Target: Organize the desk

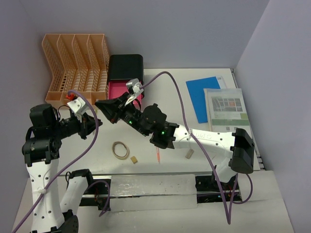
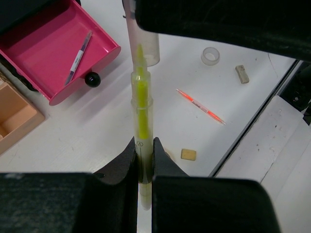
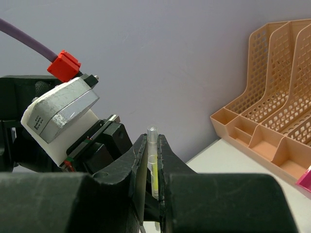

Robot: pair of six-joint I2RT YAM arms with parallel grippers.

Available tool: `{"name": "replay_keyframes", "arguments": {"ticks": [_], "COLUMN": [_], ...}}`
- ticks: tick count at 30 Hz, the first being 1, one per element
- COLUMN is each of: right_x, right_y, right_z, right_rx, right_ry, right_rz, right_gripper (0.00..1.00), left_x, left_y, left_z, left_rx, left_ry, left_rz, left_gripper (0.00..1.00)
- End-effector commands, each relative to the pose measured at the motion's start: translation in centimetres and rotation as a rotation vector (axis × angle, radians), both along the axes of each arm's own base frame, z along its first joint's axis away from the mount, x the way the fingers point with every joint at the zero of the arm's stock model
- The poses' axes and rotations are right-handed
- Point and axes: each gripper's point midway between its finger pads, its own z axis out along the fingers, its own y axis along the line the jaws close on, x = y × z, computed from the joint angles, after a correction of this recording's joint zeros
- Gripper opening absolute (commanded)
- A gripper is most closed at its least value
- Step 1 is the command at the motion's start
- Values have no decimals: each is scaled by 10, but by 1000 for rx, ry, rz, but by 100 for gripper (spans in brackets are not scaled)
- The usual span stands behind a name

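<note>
**Item: highlighter, held at both ends above the desk**

Object: a translucent yellow-green plastic highlighter (image 2: pixel 141 111), slim, with a clear cap end.

Holders: the left gripper (image 2: pixel 144 145) is clenched on the lower barrel. The right gripper (image 3: pixel 153 145) is clamped on the capped upper end, and the clear tip shows just above its fingers. Both arms meet nose to nose, left of centre in the top view.

Reason for hold, as a judgement: a two-ended grip suits either a handover or work on the cap (the pictures do not settle which). Pinched near one end, the barrel stays in line between the two pairs of jaws.

Location of work surface: the large flat white desk (image 1: pixel 97 155) lies beneath and all around the arms.

Likely destination: an open pink plastic drawer (image 2: pixel 43 53) of the black box (image 1: pixel 125 65), pulled forward, with one grey pen (image 2: pixel 77 51) lying in it already.

Loose on the desk:
- thin orange pen (image 2: pixel 200 107)
- small tan square eraser (image 2: pixel 188 154)
- beige roll of masking tape
- clear tape ring (image 2: pixel 210 56)
- flat blue notebook (image 1: pixel 202 97)

Far left corner: peach plastic file rack (image 1: pixel 75 60).
</note>
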Motion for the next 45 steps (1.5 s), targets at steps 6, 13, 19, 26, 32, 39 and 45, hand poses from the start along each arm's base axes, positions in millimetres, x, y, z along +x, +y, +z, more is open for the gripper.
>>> {"name": "replay_keyframes", "arguments": {"ticks": [6, 13, 19, 26, 32, 39, 45], "right_x": [-13, -9, -13, -17, -9, -40, -79], "right_y": [15, 0, 10, 42, 50, 72, 103], "right_z": [-42, -52, -54, -78, -128, -195, -279], "right_rx": [-47, -71, -77, -234, -431, -434, -530], "right_ry": [73, 86, 83, 59, 58, 186, 285], "right_rz": [72, 23, 60, 112, 80, 213, 266], "right_gripper": [0, 0, 0, 0, 0, 0, 0], "left_x": [8, 13, 13, 27, 37, 58, 73], "left_y": [4, 7, 7, 23, 41, 43, 40], "left_z": [24, 24, 27, 29, 23, 38, 46], "left_rx": [-1, -2, -5, 75, 207, 103, 37], "left_ry": [-75, -77, -84, -155, -219, -249, -271], "left_rz": [45, 67, 68, 141, 179, 269, 281], "left_gripper": [0, 0, 0, 0, 0, 0, 0]}}
